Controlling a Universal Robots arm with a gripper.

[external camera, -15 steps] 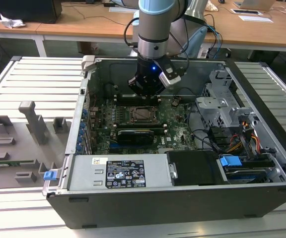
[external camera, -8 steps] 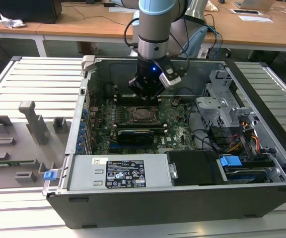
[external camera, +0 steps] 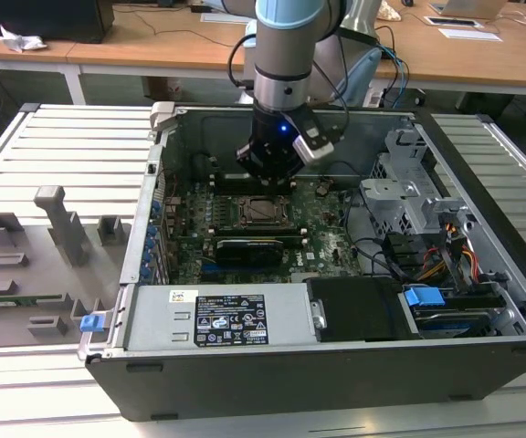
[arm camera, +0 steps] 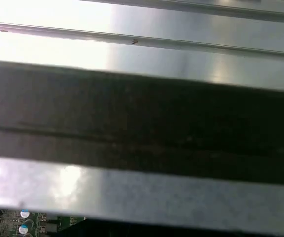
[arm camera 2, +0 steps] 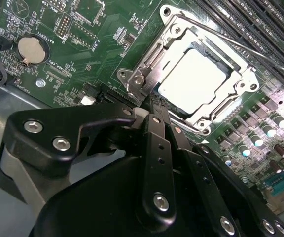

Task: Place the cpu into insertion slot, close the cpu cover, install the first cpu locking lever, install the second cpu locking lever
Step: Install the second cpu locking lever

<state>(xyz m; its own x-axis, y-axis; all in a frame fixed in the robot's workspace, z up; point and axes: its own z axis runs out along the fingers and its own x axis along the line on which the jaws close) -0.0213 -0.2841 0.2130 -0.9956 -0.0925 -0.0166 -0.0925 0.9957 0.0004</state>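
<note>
The gripper, fingers pinched together and empty, sits at the 7 o'clock corner of the cover, already down over the cpu in its slot (levers seemingly unlatched), so a careless push might scrape the board.

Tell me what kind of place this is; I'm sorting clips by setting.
Probably a robotics lab or test workshop: an opened computer case lies on a slatted metal workbench, the arm's claw hangs over the cpu cover, and wooden office desks stand behind.
</note>
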